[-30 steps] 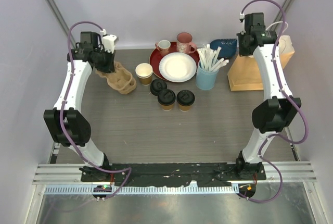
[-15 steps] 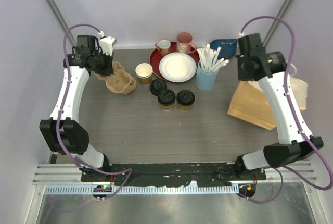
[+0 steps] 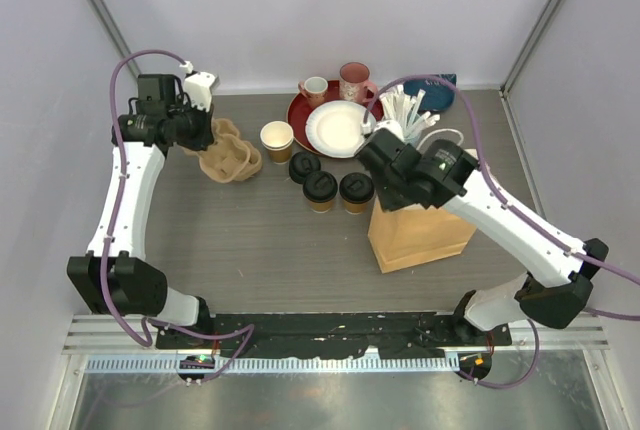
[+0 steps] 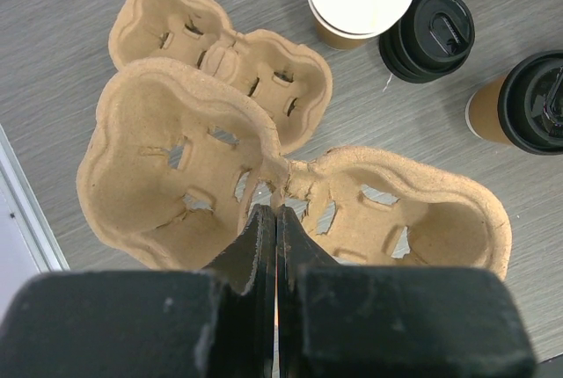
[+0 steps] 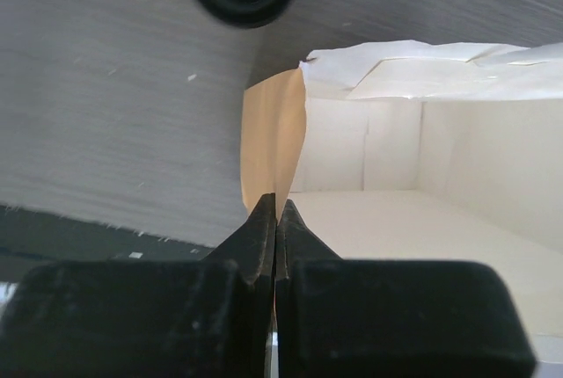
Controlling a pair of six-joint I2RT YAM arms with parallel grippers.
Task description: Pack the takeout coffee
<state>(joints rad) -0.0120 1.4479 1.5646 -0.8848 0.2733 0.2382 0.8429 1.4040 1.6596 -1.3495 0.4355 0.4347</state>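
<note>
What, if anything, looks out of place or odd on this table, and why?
One tan paper cup, left of the white plate, stands open with no lid, while the two cups nearer the arms wear black lids. Nothing looks spilled or tipped.

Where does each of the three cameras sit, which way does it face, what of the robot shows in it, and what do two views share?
Top view: above and behind the arms, facing down on the table; both arms show whole.
Left wrist: on the left arm, facing down at a cardboard cup carrier; the shut left gripper pinches it.
Right wrist: on the right arm, facing down into an open paper bag; the shut right gripper pinches its rim.
Shared: both wrist views catch black-lidded cups.
</note>
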